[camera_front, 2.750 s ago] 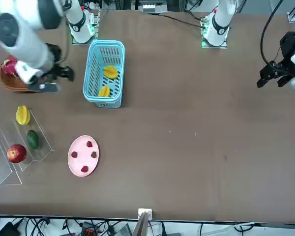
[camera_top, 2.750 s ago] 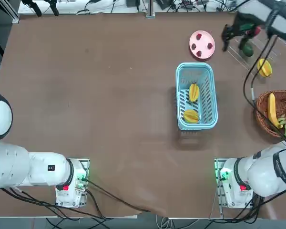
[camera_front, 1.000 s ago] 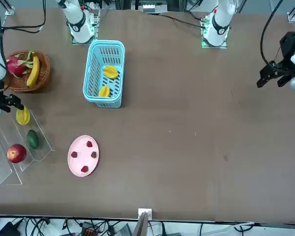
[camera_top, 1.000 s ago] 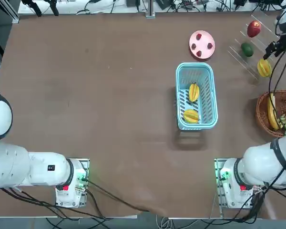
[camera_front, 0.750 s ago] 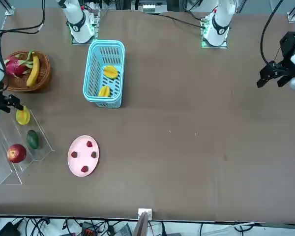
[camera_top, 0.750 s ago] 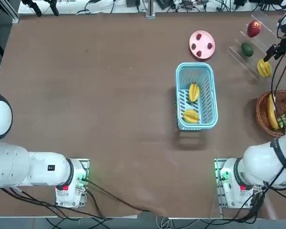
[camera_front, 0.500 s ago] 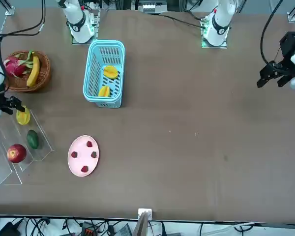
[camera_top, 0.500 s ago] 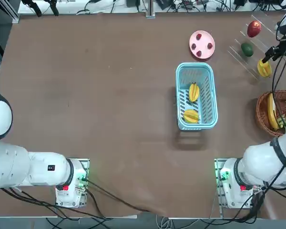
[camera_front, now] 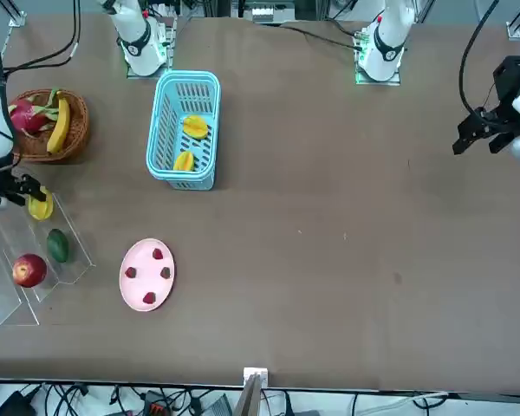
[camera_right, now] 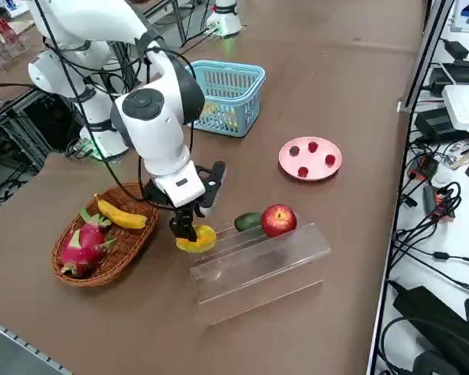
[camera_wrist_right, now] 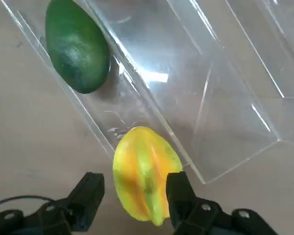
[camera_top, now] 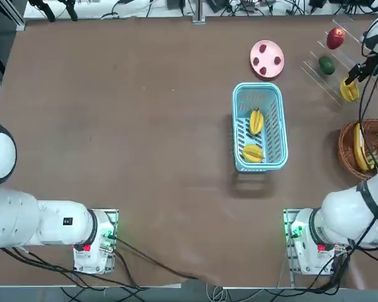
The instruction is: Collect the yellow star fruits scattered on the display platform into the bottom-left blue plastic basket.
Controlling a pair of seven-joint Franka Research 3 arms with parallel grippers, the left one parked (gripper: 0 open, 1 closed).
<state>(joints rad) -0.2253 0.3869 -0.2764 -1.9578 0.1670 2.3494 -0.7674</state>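
Observation:
One yellow star fruit [camera_wrist_right: 145,172] lies at the low front edge of the clear display platform [camera_wrist_right: 210,73], half on the brown table. My right gripper [camera_wrist_right: 135,193] is down over it, open, with one finger on each side; one finger [camera_wrist_right: 179,188] is against the fruit, the other [camera_wrist_right: 90,191] stands a little off. In the top view this star fruit [camera_top: 349,92] sits at the far right, just under the gripper [camera_top: 353,79]. Two more star fruits [camera_top: 256,121] [camera_top: 252,152] lie in the blue plastic basket [camera_top: 236,126] mid-table.
A green fruit [camera_top: 327,64] and a red apple [camera_top: 334,39] rest on the platform's steps. A wicker bowl [camera_top: 346,157] with a banana and a dragon fruit stands close beside the gripper. A pink plate [camera_top: 266,50] with small red pieces lies beyond the basket.
My right gripper has swung from over the apple and green fruit to the star fruit at the platform's end and settled down around it. The fruits have not moved.

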